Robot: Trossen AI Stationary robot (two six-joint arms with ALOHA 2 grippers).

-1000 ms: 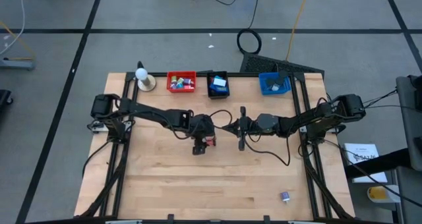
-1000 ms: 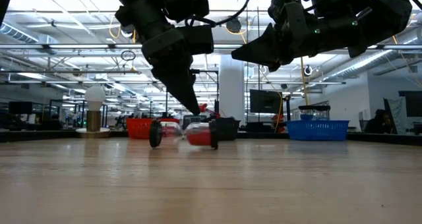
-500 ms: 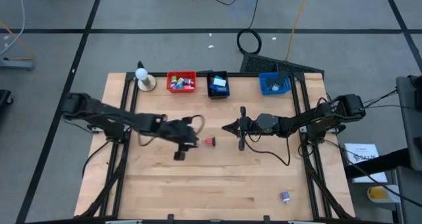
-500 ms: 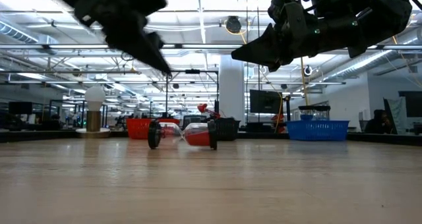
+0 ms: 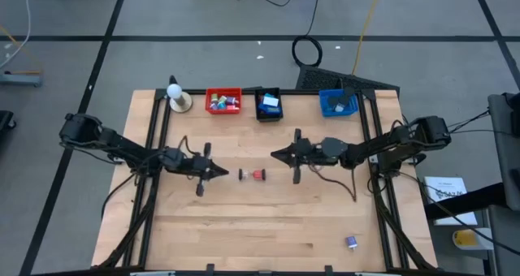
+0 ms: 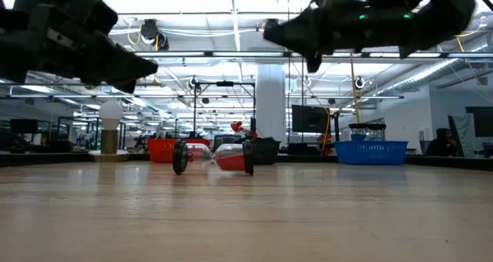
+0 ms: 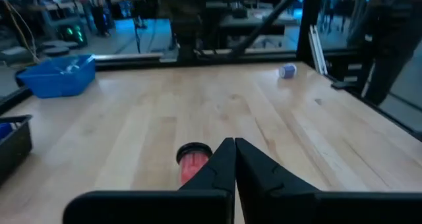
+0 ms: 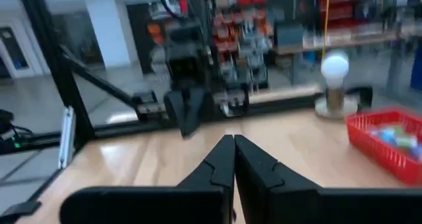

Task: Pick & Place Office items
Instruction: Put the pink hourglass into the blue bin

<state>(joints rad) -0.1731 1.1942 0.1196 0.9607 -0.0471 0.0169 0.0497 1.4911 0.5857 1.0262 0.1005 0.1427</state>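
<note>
Lying loose mid-table: small red-and-clear hourglass with black end caps point(image 5: 253, 174), long axis pointed arm to arm | left gripper point(image 5: 221, 173) pressed together, empty, nearer | right gripper point(image 5: 275, 155) closed too, nothing held

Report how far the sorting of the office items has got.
Done: some items lie in the red bin, black bin and blue bin. In hand: nothing; the left claw and right claw are both shut and empty. Left: the red-and-clear piece mid-table and a small piece near the front edge.
</note>
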